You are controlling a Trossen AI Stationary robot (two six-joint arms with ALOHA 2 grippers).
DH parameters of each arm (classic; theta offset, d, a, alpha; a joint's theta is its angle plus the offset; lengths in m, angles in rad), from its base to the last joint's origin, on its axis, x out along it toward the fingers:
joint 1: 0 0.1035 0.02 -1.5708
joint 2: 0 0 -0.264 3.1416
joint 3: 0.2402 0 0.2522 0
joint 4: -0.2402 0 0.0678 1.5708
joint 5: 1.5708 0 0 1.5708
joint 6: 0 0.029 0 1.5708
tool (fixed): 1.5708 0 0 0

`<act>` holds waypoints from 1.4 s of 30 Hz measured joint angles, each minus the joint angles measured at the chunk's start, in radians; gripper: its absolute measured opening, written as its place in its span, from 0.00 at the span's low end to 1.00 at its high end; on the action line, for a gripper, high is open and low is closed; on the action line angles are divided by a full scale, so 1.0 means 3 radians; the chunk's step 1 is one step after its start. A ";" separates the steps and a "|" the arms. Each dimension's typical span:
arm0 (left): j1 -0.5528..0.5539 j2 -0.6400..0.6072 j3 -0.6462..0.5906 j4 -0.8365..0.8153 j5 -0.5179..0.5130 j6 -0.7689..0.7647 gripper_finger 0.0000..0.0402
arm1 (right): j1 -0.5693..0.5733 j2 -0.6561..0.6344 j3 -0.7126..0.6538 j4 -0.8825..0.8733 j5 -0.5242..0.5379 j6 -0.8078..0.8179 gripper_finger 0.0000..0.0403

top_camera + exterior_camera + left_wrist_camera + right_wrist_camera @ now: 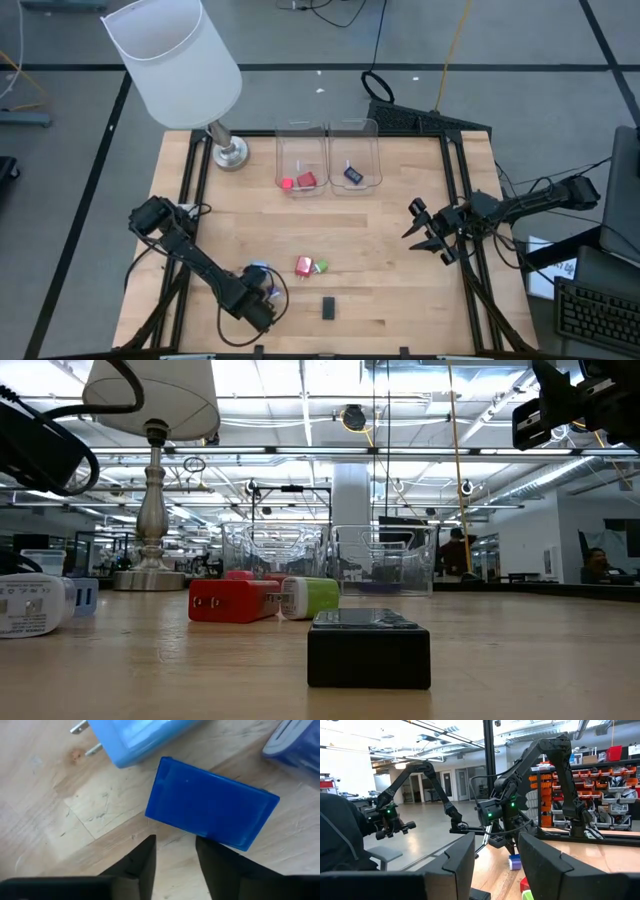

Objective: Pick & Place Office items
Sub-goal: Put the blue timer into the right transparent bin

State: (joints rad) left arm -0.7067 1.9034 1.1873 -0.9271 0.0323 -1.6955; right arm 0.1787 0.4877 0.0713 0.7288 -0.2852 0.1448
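Near the table's front left lie a dark blue flat box [212,805], a light blue plug adapter [140,740] with two prongs, and another blue piece [295,745]. My left gripper [175,840] points down beside the box's long edge, open, with bare wood between its fingers. A red piece [304,265], a green one [320,267] and a black block [328,307] lie flat on the table farther right. My right gripper [422,228] waits raised over the table's right side, open and holding nothing [496,840]. My left gripper has one fingertip [202,842] right at the dark blue box's near long edge [200,834], coming from above. I cannot tell whether it touches. The box lies flat on the table, outside the gap between the fingers.
Two clear bins [302,160] [355,160] stand at the back middle, the left one with red and pink pieces, the right one with a dark blue piece. A white-shaded lamp [175,60] stands at the back left on its metal foot [230,152].
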 joint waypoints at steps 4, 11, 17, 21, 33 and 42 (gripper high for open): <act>0.0000 -0.0001 0.0001 0.0030 -0.0130 0.0051 0.47 | 0.0000 0.0000 -0.0001 0.0000 0.0000 0.0000 0.36; 0.0009 -0.0001 0.0003 0.0080 -0.0378 0.0239 0.56 | 0.0000 0.0000 0.0000 0.0000 0.0000 0.0000 0.36; 0.0014 0.0006 0.0003 0.0189 -0.0827 0.1169 0.53 | 0.0000 0.0000 0.0001 0.0000 0.0000 0.0000 0.36; 0.0023 0.0006 0.0000 0.0253 -0.0938 0.1935 0.50 | 0.0000 -0.0001 0.0001 0.0000 0.0000 0.0000 0.36; 0.0045 0.0005 0.0002 0.0233 -0.0796 0.3162 0.41 | -0.0001 -0.0001 0.0001 0.0000 0.0000 0.0000 0.36; 0.0084 -0.0265 -0.0006 0.0210 -0.0901 0.2957 0.46 | 0.0000 -0.0001 0.0001 -0.0001 0.0000 0.0000 0.36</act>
State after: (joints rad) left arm -0.6815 1.8238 1.1854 -0.8642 -0.2380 -0.8083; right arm 0.1787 0.4873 0.0715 0.7284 -0.2852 0.1448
